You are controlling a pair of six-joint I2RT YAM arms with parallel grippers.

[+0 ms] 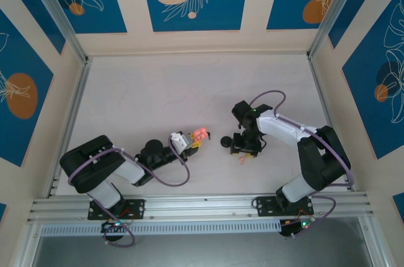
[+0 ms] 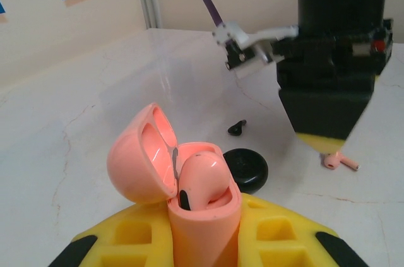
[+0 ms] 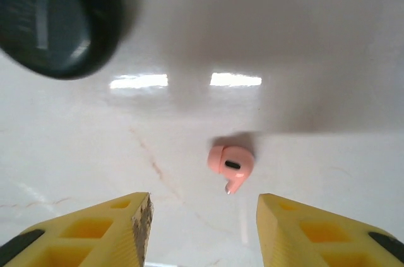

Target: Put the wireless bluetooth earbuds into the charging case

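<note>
While the left gripper [image 1: 190, 142] clamps the open charging case [image 2: 208, 216] upright, one earbud [image 2: 202, 178] seated, drop the right gripper [image 3: 205, 216], jaws apart and empty, straight over the loose earbud [image 3: 231, 163] on the table [image 3: 328, 153] before closing.

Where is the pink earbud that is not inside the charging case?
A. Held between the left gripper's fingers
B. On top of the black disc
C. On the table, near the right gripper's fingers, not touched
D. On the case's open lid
C: in the right wrist view the earbud lies on the table, apart from both fingers of the right gripper.
</note>
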